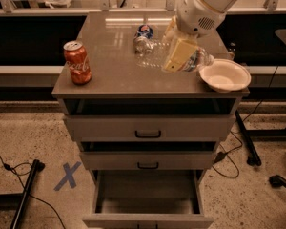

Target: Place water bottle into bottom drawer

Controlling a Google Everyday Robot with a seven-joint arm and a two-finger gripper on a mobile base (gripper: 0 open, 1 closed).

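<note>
— What do we find at the left side?

— On the floor we see a blue cross made of tape. Higher up, on the left part of the counter, a red Coca-Cola can stands upright near the front edge.

— And in the middle?

— Under the counter we see three drawers. The top drawer and the middle drawer each have a black handle. The bottom drawer is pulled far out toward us, so we look down into it. At the back of the counter a Pepsi can lies on its side.

— Where is the water bottle?

— The water bottle is just to the right of the Pepsi can and a little nearer to us, over the right half of the counter. It is high above the bottom drawer and not in it. It lies almost horizontal, and its right end comes just beside the rim of the bowl. We cannot tell if it touches the counter.

— What about the claw?

— The claw hangs from the white arm, which enters from the top right. Its yellowish fingers are closed around the middle of the water bottle, and one of them crosses the bottle's near side.

— And at the right?

— A white bowl sits upright at the right front corner of the counter.
</note>
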